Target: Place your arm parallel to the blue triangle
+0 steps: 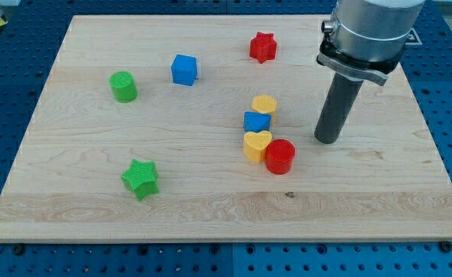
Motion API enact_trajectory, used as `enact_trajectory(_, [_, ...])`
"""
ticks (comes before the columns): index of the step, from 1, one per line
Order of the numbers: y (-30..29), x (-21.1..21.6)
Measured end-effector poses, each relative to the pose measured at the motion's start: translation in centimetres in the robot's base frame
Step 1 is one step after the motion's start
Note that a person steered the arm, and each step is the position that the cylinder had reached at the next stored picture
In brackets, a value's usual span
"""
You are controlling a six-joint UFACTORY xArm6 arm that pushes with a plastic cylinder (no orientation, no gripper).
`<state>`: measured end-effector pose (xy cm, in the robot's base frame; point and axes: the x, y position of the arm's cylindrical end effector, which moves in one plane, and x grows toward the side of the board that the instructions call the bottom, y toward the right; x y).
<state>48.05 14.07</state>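
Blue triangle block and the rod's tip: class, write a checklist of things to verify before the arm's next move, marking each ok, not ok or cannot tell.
1. My tip is visible on the board: ok.
2. Tip is apart from the blue triangle, on the view's right of it: ok.
3. Tip is level with the blue triangle: not ok, it sits a little lower, nearer the red cylinder.
4. Blue triangle stands free of its neighbours: not ok, yellow block and yellow heart crowd it.
5. Gap between tip and red cylinder: ok.

wooden board (pixel 210 192), eight coloured blocks on it, four clustered centre-right
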Motion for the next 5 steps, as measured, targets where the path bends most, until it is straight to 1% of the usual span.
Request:
enact_trajectory(1, [0.0,0.0])
enact_trajectory(2, [0.2,-1.0])
enact_trajectory(3, [0.5,-2.9])
enact_trajectory(4, [0.5,-2.9])
enact_trajectory(5, [1.2,-5.3])
